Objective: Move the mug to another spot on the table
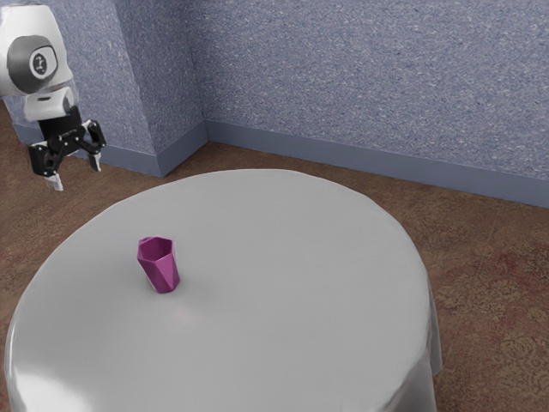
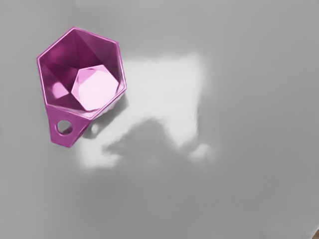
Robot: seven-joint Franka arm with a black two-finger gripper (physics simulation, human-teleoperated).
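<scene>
One counter (image 1: 343, 257): round, draped in a pale grey cloth that hangs below its edge. It carries the mug. A broad stretch of cloth runs toward the exterior view's right of the mug and is judged suitable as the new spot.
Arm (image 1: 39, 69): white with a grey joint cap. It enters at the exterior view's upper left.
Tool (image 1: 75, 172): black, two fingers spread apart with nothing between them. It hangs high over the counter's edge at the exterior view's left, well apart from the mug.
Mug (image 1: 159, 263): magenta and faceted, with a six-sided mouth. It stands upright, open end up, on the part of the counter toward the exterior view's left, inside the edge. In the wrist view, the mug (image 2: 82, 82) narrows toward a smaller base.
Handle (image 2: 64, 128): small tab with a round hole, projecting from one side wall.
Step in hand: approach, by judgement. The mug is not yet touched.
Alignment: bring the tool directly over the mouth before descending.
Wrist angle: turn the tool so the fingers face two opposite flat walls, not corners. Keep the handle out of the finger path.
Descent: hold the fingers wider than the mouth and clear the rim on both sides.
Caution: tapered walls may slip upward under pressure, so grip low. A finger striking the rim is likely to tip the mug.
</scene>
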